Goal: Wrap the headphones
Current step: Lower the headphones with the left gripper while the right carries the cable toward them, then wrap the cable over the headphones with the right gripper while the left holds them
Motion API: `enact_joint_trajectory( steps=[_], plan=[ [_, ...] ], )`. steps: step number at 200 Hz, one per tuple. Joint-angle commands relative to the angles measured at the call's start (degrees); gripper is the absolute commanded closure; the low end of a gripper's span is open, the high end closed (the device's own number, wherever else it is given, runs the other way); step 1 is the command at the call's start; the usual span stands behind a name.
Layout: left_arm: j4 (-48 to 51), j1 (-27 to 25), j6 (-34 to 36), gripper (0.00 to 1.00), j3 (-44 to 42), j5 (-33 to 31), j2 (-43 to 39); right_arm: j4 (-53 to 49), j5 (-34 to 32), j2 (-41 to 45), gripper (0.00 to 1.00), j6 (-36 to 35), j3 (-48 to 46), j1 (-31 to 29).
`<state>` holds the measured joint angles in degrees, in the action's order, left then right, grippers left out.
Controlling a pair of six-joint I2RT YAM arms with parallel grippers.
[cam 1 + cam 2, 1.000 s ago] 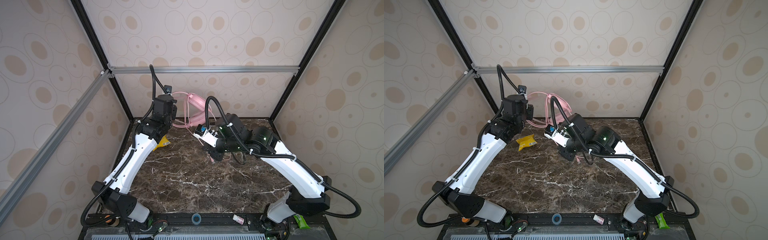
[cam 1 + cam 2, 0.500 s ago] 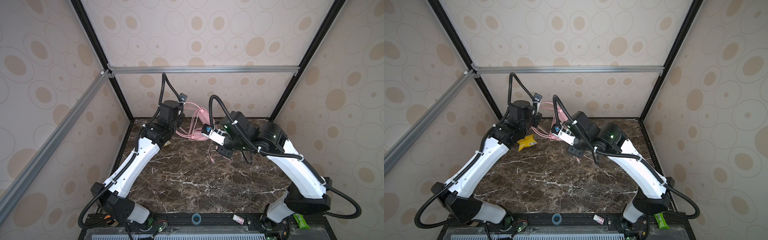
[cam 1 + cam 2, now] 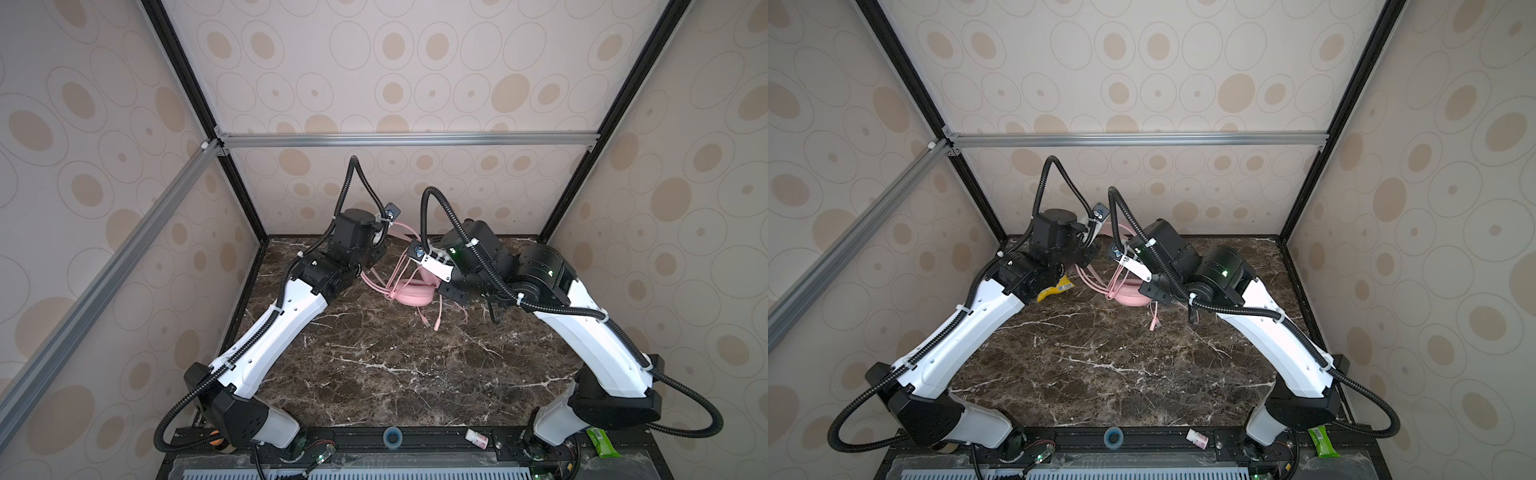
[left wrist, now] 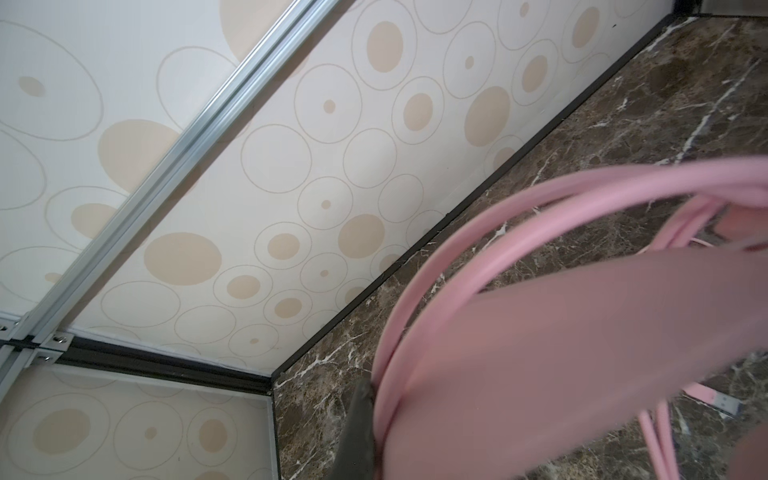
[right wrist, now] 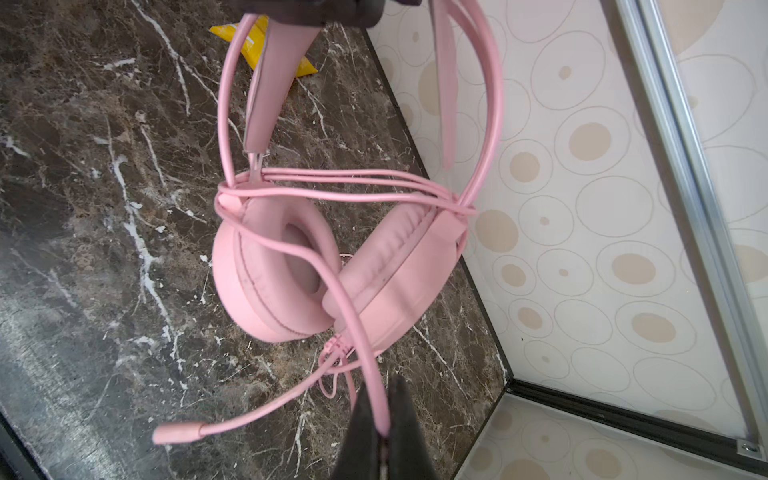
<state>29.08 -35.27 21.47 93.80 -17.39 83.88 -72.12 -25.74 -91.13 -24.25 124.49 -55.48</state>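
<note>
Left jaws clamp the headphones (image 5: 291, 270) by the headband (image 5: 272, 87), right jaws pinch the cable (image 5: 371, 382): several turns wound, loose plug end (image 3: 436, 323) seemingly left to wrap.

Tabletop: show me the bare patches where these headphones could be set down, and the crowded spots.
Free: the wide middle and front of the marble tabletop, bordered by the left arm, the right arm and the front rail. Crowded: the back strip, with the headphones, their loose plugs and a yellow packet.
</note>
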Motion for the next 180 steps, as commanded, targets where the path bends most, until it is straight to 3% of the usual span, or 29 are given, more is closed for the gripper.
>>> enact_joint_trajectory(
  steps=[1,55,180],
  plan=[
    [-0.29,-0.26,-0.87,1.00,0.34,4.50,-2.52,2.33,-2.67,-1.30,1.00,-1.33,2.68,0.44],
    [1.53,-0.40,-4.22,1.00,-1.09,13.51,-4.50,3.44,0.79,-2.03,1.00,-0.39,4.70,3.35],
    [2.02,-0.20,-9.02,1.00,-3.19,21.68,-8.38,6.85,12.75,-1.11,1.00,7.70,2.23,12.59]
  ],
)
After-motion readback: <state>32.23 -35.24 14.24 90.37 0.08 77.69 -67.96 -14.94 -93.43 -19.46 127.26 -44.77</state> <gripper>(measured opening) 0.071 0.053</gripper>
